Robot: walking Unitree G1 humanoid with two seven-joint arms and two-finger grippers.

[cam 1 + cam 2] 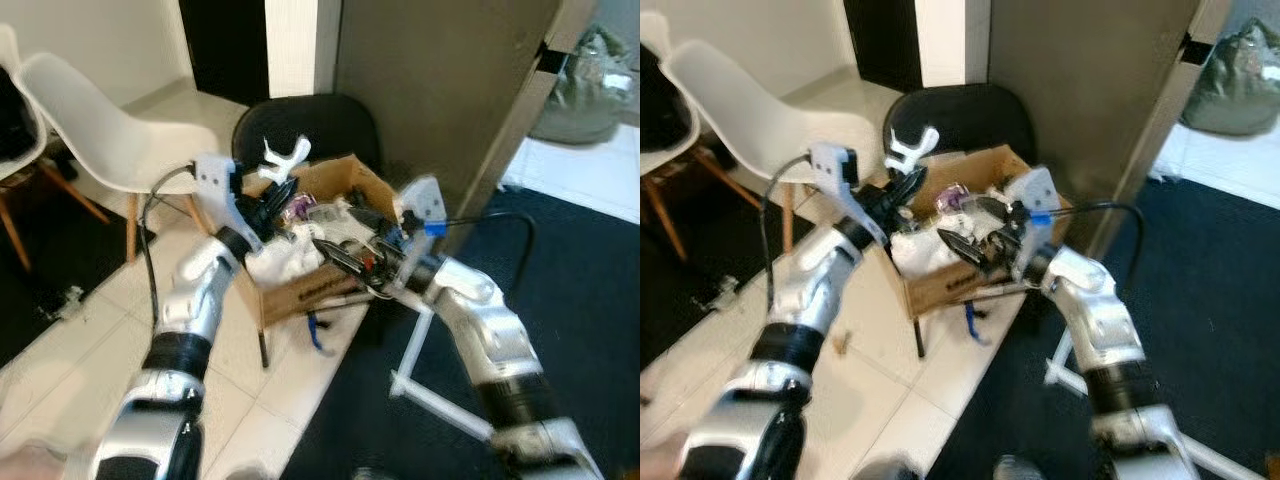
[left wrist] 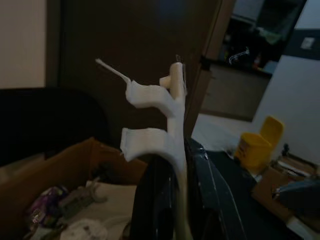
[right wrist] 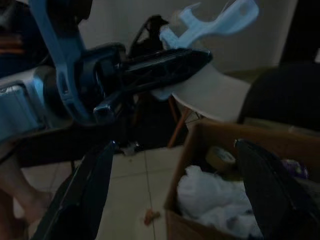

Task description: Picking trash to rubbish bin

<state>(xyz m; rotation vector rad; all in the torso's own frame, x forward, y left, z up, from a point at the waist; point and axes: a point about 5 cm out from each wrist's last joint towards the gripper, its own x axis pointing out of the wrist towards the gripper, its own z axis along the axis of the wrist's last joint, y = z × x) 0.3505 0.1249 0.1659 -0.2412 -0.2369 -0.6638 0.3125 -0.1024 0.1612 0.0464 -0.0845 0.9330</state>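
A brown cardboard box [image 1: 300,290] holds white crumpled paper [image 1: 285,262], a purple wrapper [image 1: 297,207] and other trash. My left gripper [image 1: 285,185] is raised at the box's far left corner, shut on a white plastic bracket [image 1: 283,158] that sticks up from its fingers. The left wrist view shows that bracket [image 2: 162,115] clamped between the two black fingers. My right gripper [image 1: 345,262] hovers over the box's right half, open, its fingers [image 3: 82,200] spread wide with nothing between them.
A black chair back [image 1: 310,125] stands behind the box, and a white chair [image 1: 110,140] to the left. A grey panel [image 1: 440,90] rises at the back right. Dark carpet [image 1: 560,260] covers the right floor, with a white frame [image 1: 420,370] on it. A small scrap [image 1: 843,343] lies on the tiles.
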